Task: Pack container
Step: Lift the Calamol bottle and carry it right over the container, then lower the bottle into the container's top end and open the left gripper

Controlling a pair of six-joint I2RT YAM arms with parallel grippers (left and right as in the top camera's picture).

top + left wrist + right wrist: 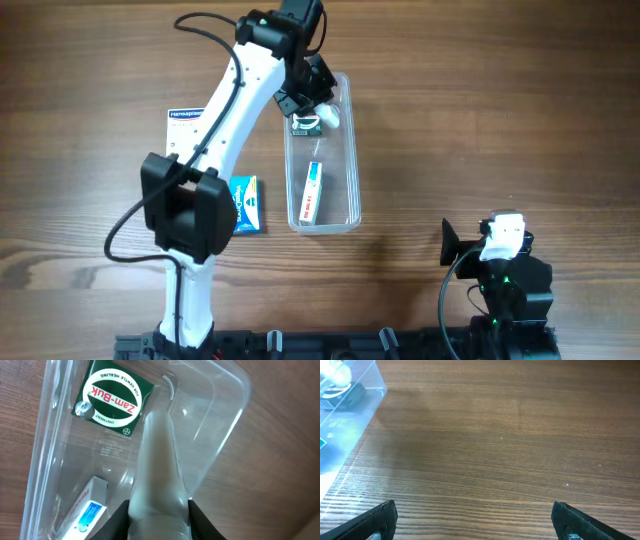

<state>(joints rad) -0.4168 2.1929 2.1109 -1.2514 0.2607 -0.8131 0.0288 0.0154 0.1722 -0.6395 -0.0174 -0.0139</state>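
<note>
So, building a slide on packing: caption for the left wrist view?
Left fingers gripping a white bottle hover over the clear container, which holds a green Zam-Buk box and a white-and-blue carton.

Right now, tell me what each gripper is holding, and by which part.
The left gripper is holding a white bottle over the container; the right gripper is open and empty.
</note>
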